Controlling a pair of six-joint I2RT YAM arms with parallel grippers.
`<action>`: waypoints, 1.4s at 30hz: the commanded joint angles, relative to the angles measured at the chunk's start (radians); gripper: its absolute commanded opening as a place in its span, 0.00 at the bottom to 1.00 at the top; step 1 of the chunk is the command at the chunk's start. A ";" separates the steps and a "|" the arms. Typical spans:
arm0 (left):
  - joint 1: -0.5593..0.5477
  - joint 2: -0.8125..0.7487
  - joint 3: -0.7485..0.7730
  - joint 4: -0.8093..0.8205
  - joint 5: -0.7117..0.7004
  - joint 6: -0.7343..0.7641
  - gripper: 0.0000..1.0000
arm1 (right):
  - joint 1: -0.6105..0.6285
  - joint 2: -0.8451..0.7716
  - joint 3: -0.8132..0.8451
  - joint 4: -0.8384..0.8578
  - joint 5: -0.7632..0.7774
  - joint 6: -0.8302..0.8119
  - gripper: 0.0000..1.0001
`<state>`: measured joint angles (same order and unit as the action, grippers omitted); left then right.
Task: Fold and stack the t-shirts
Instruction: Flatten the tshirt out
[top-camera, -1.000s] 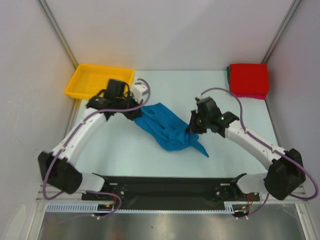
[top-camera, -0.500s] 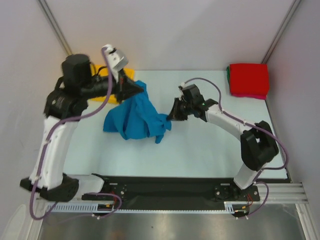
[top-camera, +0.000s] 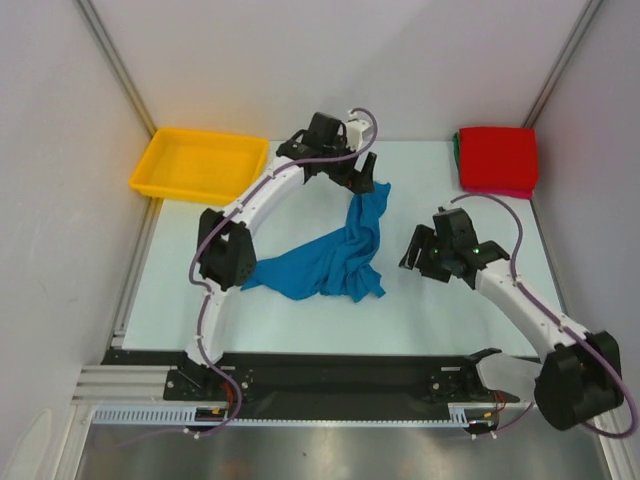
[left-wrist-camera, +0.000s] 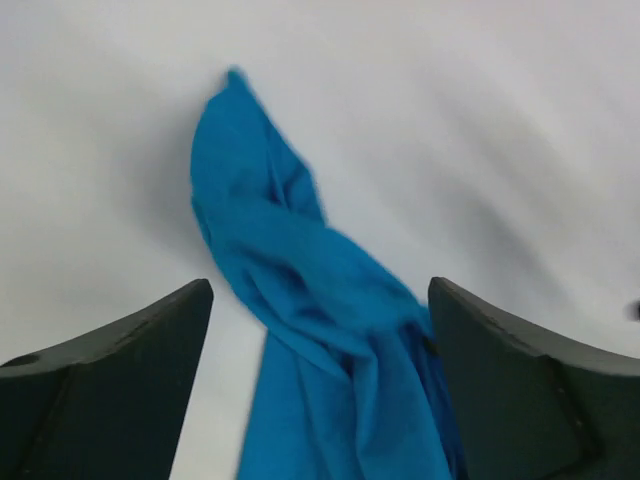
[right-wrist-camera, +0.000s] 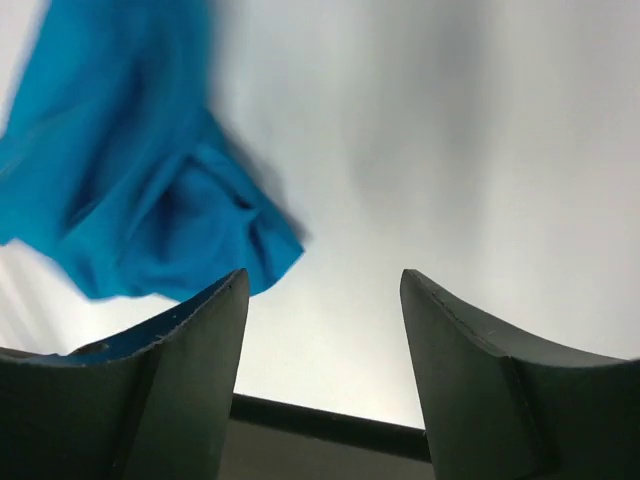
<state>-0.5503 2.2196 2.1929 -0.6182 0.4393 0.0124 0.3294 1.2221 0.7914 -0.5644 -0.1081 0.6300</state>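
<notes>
Far-left corner: the tray (top-camera: 200, 165), well apart from the cloth and no part of your job.

Centre: the blue shirt (top-camera: 335, 258) lies on the table (top-camera: 300, 315) as a crumpled, twisted band. It runs from the far middle down to a flatter tail beside the left arm's mid joint. The left gripper (left-wrist-camera: 320, 286) sits over the far end. Its jaws are spread, and the cloth passes between them without either finger pressing on it, as far as the wrist view shows. Judged from this, the shirt is laid out for flattening and no fold is made yet.

Right of centre: the right gripper (right-wrist-camera: 322, 278) hovers just beside the shirt's near right corner. Its jaws are spread with nothing between them, and it is well placed to take that corner.

Far-right corner: the red shirt (top-camera: 497, 158) lies folded, with thin green and pink edges showing beneath it. This is probably your stack, set close to the side wall.

Room: you have bare table along the near edge and between the blue shirt and the stack. The walls close in on both sides, so spread the shirt toward the middle.
</notes>
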 joint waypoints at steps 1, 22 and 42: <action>0.006 -0.026 0.079 -0.006 -0.085 0.041 1.00 | 0.075 -0.091 0.072 -0.077 0.182 -0.091 0.68; 0.098 -0.799 -1.331 0.159 -0.362 0.507 1.00 | 0.540 0.313 0.196 0.124 0.312 -0.092 0.66; 0.305 -0.962 -0.846 -0.204 -0.356 0.484 0.00 | 0.329 -0.042 0.368 -0.233 0.032 -0.086 0.00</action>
<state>-0.3058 1.4158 1.1225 -0.6716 0.0601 0.4942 0.7399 1.3041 1.1492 -0.6765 0.0784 0.5385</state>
